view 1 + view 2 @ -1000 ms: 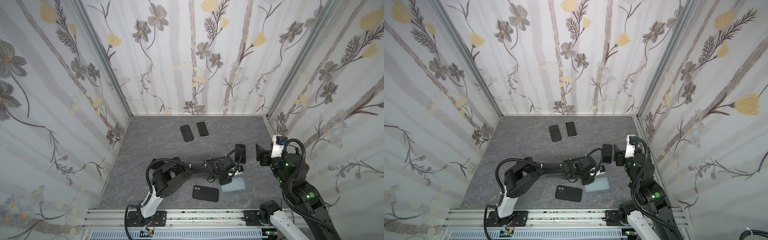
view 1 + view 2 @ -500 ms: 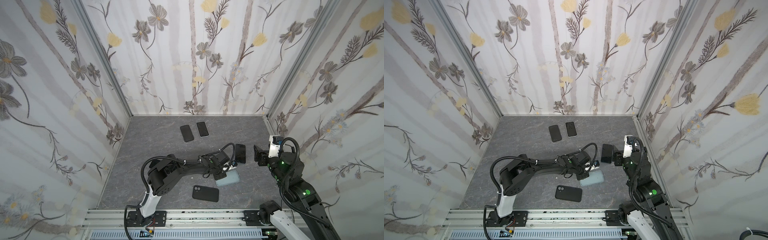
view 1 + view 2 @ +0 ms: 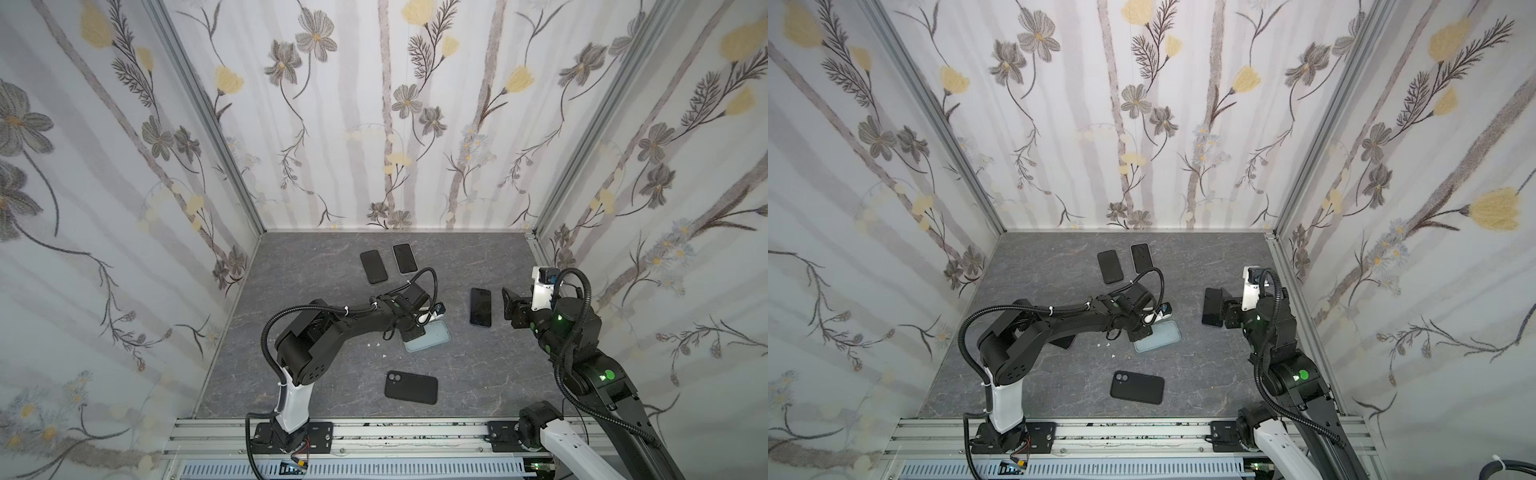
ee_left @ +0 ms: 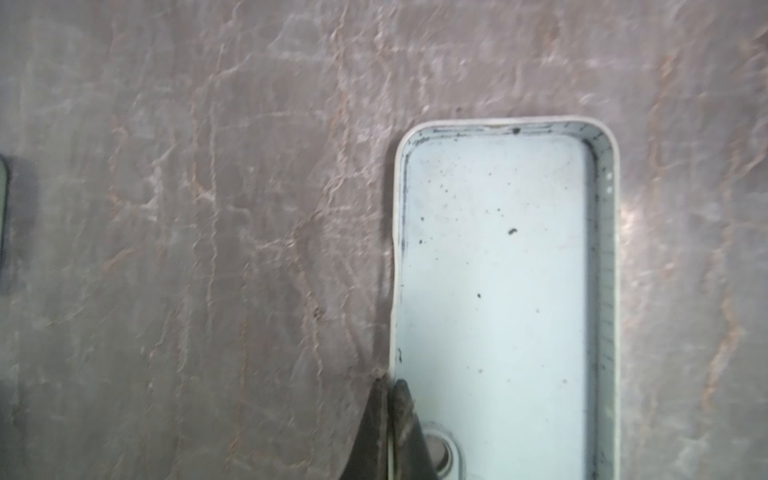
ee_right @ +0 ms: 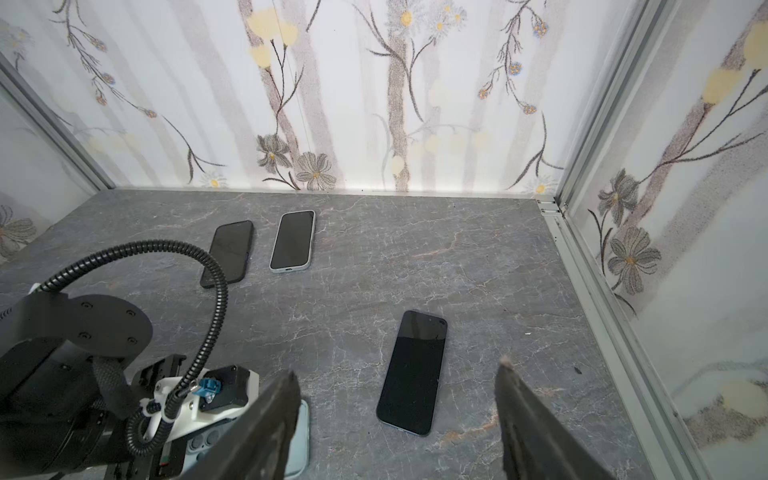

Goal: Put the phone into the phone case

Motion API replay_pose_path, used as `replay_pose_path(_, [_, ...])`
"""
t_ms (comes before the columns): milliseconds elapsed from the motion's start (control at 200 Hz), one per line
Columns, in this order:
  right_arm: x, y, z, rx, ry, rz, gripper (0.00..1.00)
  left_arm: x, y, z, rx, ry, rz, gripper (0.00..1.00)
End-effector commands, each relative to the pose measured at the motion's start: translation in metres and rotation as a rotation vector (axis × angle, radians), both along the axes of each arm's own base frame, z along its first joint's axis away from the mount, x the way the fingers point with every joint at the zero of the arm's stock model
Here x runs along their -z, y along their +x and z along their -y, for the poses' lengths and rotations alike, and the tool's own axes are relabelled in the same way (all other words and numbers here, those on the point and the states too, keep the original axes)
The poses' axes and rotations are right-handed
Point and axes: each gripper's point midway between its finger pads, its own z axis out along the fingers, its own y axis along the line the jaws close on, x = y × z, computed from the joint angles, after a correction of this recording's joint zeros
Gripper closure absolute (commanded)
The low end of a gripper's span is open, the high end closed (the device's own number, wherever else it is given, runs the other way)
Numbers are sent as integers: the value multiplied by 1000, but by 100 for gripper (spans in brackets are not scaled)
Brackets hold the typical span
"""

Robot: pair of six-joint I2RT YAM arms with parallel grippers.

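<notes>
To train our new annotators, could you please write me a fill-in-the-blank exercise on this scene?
1. The left gripper is ___ on the rim of the pale blue rectangular phone case.
2. That case holds ___ phone.
3. The right gripper has its jaws ___.
4. The bare black phone lies screen ___ on the grey stone table.
Missing words: shut; no; open; up.

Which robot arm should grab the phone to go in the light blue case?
Right. The right tool is open, with the lone phone just ahead of it. The left tool is busy, pinched shut on the light blue case rim.
</notes>
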Motion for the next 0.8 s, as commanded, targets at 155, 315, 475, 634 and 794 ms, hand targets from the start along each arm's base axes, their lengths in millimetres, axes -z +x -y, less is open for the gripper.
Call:
replay_pose_path(155, [-14, 5, -10, -34, 54, 35, 27, 1, 26, -24, 35, 66, 66, 100])
replay_pose_path(315, [-12, 7, -13, -44, 67, 25, 28, 0, 45, -30, 26, 73, 103, 100])
replay_pose_path(475, [-10, 9, -14, -42, 72, 16, 26, 0, 57, -29, 45, 69, 130, 98])
replay_pose_path(634, [-10, 12, -18, -53, 84, 6, 25, -3, 71, -23, 66, 61, 159, 97])
replay_pose_path(794, [-10, 14, -19, -53, 81, -1, 24, -10, 85, -21, 65, 51, 189, 93])
